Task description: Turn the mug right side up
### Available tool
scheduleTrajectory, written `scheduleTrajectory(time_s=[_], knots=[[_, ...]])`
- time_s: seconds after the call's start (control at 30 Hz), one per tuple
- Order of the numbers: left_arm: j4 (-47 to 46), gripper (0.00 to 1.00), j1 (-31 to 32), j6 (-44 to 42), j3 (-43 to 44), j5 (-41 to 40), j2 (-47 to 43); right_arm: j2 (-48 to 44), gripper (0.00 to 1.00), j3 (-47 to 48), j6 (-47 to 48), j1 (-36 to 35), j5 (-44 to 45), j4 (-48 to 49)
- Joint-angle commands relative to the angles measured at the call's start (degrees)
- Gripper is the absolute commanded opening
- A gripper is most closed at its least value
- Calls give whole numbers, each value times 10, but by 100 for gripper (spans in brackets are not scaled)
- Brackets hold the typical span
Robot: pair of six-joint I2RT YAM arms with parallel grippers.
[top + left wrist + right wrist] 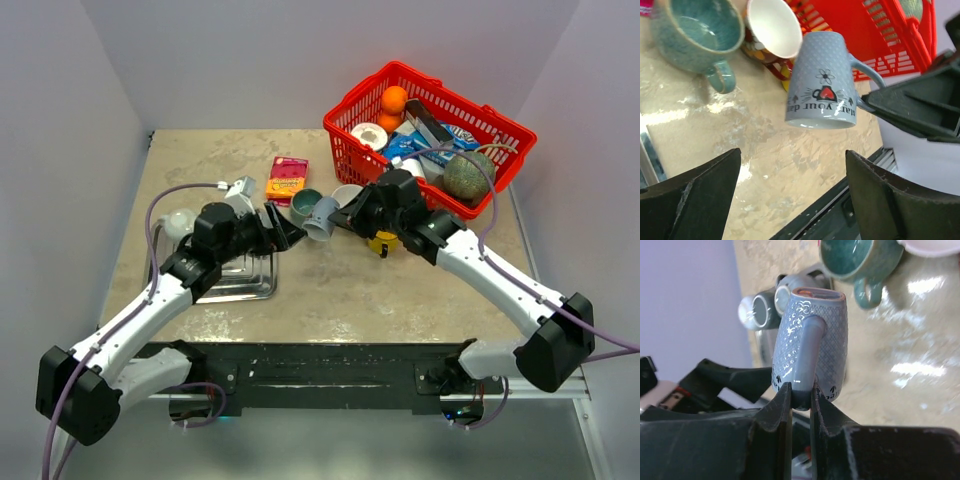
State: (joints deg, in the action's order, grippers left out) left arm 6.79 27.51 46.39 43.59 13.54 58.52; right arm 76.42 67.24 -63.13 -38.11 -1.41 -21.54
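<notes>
My right gripper (pixel 346 214) (pixel 801 388) is shut on the handle of a blue-grey patterned mug (pixel 322 216) (pixel 822 82) (pixel 812 345). It holds the mug off the tan table, lying tilted, with the unglazed base turned up, partly toward the right wrist camera. The mug's printed heart and lettering read upside down in the left wrist view. My left gripper (pixel 285 228) (pixel 792 154) stands open just left of the mug, a short gap away, with nothing between its fingers.
A teal mug (pixel 305 203) (pixel 695 35) and a white-lined mug (pixel 347 194) (pixel 772 27) stand just behind. A red basket (pixel 352 98) full of items sits at the back right, a pink box (pixel 287 178) behind, a metal tray (pixel 245 282) under the left arm.
</notes>
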Motion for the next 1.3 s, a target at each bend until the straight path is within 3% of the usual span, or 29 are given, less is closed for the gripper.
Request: scheduleTrajectory(time_s=[0.0,0.2,0.3,0.33,0.4,0.6,0.7,0.8,1.0,1.03,1.13,1.17,1.2,1.23,1.27], knots=[[-133,89,27,-90,-16,18,-10,-24,0,-11,-135,13,-110,77],[-179,84,69,-123,-14,-33,14,-31,0,-33,-208,20,-161,135],[-178,76,86,-141,-13,-70,23,-29,0,-38,-229,21,-182,151],[-175,68,91,-146,-12,-83,26,-30,0,-38,-232,21,-186,153],[-171,65,95,-155,-11,-96,24,-32,0,-42,-237,22,-187,156],[-158,72,97,-180,-19,-112,8,-40,0,-45,-247,31,-198,167],[-164,69,96,-180,-24,-124,12,-37,0,-37,-245,33,-206,166],[-166,55,96,-179,-23,-134,21,-37,0,-33,-241,34,-210,160],[-156,14,96,-182,-8,-164,28,-40,0,-32,-194,34,-197,121],[-149,3,97,-184,-3,-163,32,-41,0,-31,-185,35,-186,113],[-121,0,96,-186,18,-167,44,-43,0,-33,-151,34,-169,92],[-115,0,96,-186,24,-166,47,-43,6,-35,-131,35,-161,89],[-105,0,96,-188,30,-167,48,-43,19,-34,-118,34,-156,82],[-82,0,96,-189,46,-171,53,-42,34,-33,-104,35,-149,70],[-70,0,97,-191,55,-172,55,-43,60,-31,-64,34,-137,62]])
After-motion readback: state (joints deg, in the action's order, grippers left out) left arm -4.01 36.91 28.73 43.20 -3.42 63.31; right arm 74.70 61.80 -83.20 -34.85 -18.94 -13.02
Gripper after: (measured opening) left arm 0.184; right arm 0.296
